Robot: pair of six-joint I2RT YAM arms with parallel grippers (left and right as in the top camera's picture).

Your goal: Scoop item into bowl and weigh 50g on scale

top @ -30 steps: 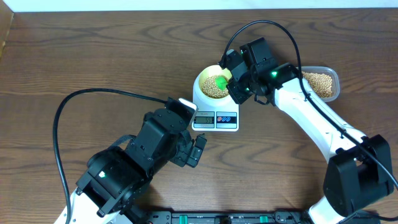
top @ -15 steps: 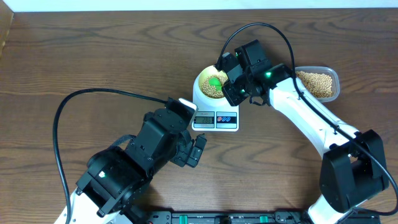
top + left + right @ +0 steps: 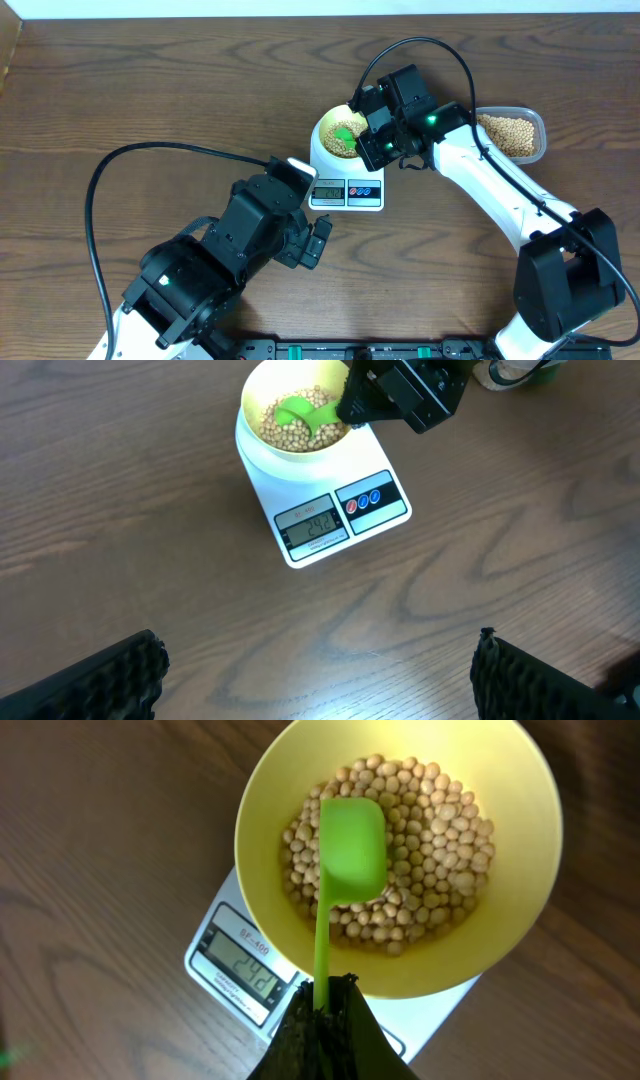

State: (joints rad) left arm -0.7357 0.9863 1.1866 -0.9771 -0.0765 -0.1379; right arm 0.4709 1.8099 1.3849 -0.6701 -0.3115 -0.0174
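1. Scale point(image 3: 330, 525): white, near the middle of the surface point(image 3: 150, 90); its display point(image 3: 245, 968) appears to read 242.
2. Bowl point(image 3: 270, 780): pale yellow, sitting on the scale platform.
3. Beans point(image 3: 440, 830): tan, heaped in the bowl bottom; more in a clear tub point(image 3: 512, 135) toward the far right corner.
4. Scoop point(image 3: 352, 845): green, head over the beans in the bowl.
5. Right gripper point(image 3: 322, 1008): clamped tight on the scoop handle.
6. Left gripper point(image 3: 320, 678): spread wide, holding nothing, above the surface on the near side of the scale.

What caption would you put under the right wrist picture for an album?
The right hand holds a green spoon over a yellow bowl of beans on the scale.
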